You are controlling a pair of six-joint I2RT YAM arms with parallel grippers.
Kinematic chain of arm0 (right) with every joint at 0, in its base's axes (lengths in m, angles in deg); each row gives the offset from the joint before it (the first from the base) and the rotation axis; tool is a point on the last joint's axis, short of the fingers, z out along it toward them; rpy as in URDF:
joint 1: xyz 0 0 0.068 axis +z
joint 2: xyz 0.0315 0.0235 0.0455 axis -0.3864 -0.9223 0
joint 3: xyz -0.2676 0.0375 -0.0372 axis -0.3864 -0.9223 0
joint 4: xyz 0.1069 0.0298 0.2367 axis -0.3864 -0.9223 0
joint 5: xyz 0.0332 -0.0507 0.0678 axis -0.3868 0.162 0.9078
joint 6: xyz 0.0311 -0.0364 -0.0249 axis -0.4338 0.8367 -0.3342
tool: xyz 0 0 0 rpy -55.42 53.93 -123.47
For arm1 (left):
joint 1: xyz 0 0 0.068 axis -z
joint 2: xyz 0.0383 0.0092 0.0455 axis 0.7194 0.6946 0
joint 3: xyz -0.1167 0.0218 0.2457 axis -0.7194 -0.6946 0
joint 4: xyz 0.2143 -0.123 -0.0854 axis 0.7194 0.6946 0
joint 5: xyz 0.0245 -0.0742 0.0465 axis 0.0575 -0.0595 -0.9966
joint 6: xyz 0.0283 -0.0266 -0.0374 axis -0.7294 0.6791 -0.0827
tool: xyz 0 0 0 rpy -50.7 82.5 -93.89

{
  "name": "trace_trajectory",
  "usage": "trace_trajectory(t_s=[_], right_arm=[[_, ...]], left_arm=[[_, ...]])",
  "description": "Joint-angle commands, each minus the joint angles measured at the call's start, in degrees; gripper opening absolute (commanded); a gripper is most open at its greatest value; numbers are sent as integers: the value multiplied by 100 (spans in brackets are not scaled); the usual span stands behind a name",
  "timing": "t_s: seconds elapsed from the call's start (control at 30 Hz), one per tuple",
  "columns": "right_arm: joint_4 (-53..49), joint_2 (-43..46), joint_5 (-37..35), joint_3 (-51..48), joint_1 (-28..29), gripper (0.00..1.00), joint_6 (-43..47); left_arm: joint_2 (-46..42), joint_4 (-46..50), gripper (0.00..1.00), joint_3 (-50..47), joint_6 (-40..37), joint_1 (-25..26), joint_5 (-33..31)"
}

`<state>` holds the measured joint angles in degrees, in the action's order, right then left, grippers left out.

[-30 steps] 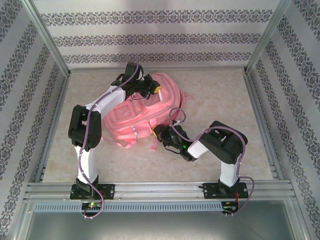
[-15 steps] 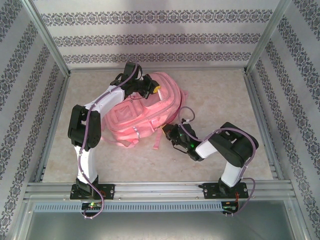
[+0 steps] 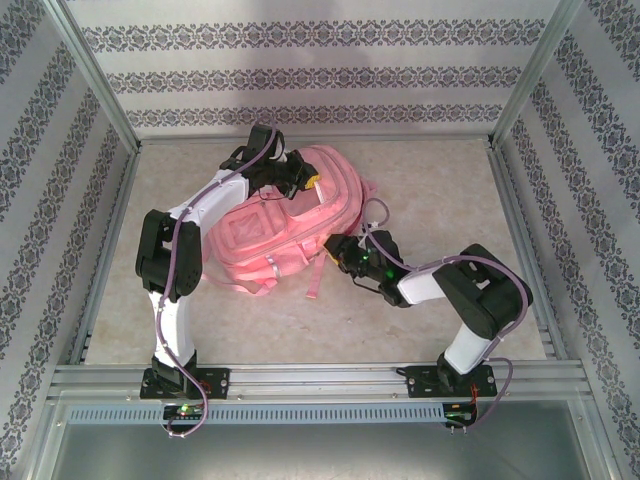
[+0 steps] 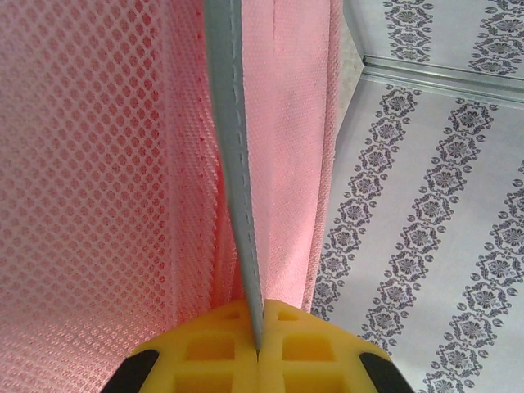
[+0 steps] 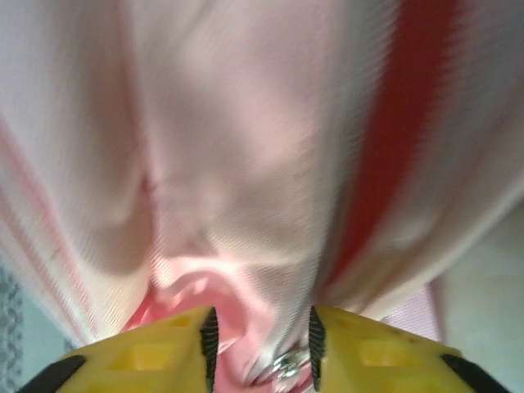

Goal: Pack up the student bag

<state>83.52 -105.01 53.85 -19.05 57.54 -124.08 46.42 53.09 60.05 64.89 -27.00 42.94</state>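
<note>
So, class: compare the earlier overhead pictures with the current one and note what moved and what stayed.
The right hand moved right and away from the bases along the near edge of the student bag, and its jaws parted. The left hand stayed shut on the bag's grey trim; the bag did not shift.

— How's the light?
— Bright and even; only faint shadows just beside the student bag (image 3: 260, 240).
— Sharp?
— My right wrist view of it is smeared; my left is crisp.
</note>
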Motion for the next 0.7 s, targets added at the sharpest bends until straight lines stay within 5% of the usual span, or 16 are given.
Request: trace_trajectory(t_s=[0.0,0.67], right_arm=[[90,53,230,-21,256,44,11],[2437,-1384,-518,-142,768,33,-792]], left_arm=[[38,155,0,169,-83,-86,118],[12,42,0,117,83,-82,165]])
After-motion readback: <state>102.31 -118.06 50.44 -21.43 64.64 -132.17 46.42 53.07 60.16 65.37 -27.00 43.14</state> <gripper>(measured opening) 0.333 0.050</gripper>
